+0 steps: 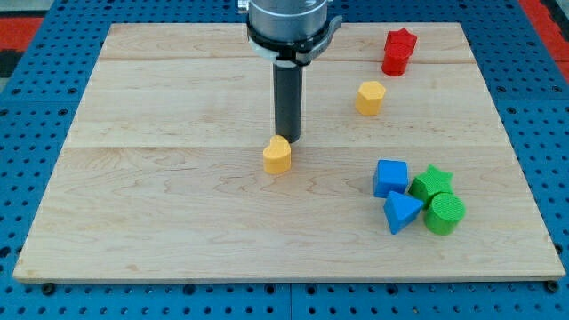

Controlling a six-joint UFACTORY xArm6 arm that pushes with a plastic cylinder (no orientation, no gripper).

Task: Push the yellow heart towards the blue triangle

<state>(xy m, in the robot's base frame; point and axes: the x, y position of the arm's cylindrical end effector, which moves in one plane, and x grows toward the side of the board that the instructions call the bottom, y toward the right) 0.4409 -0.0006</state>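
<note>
The yellow heart point(277, 156) lies near the middle of the wooden board. My tip point(289, 140) is right behind it, at its upper right edge, touching or almost touching it. The blue triangle point(402, 212) lies at the lower right of the board, far to the right of the heart and a little lower. It sits just below a blue cube point(391, 177) and beside the green blocks.
A green star point(433, 183) and a green cylinder point(444, 214) crowd the blue triangle's right side. A yellow hexagon point(371, 97) lies right of the rod. Two red blocks point(398, 51) sit at the upper right. The board's edge point(284, 280) runs along the view's bottom.
</note>
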